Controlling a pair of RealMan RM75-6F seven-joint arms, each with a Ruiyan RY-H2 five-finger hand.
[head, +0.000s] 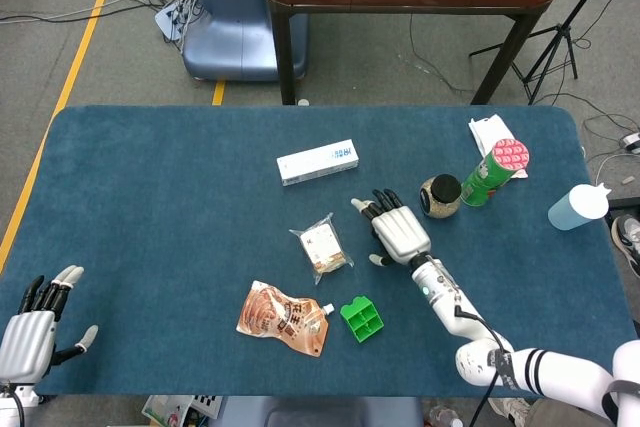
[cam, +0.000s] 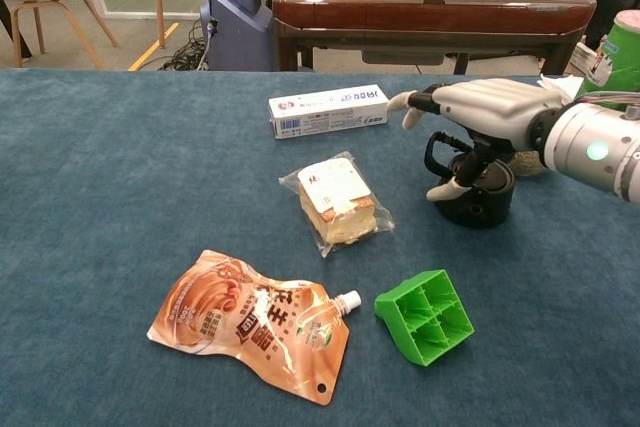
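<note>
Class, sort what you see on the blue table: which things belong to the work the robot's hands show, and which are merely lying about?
In hand:
right hand, open, above the table
dark jar, just beneath it

Lying about:
wrapped cake slice
white box
orange pouch
green tray
green can
left hand, idle at the table's edge
</note>
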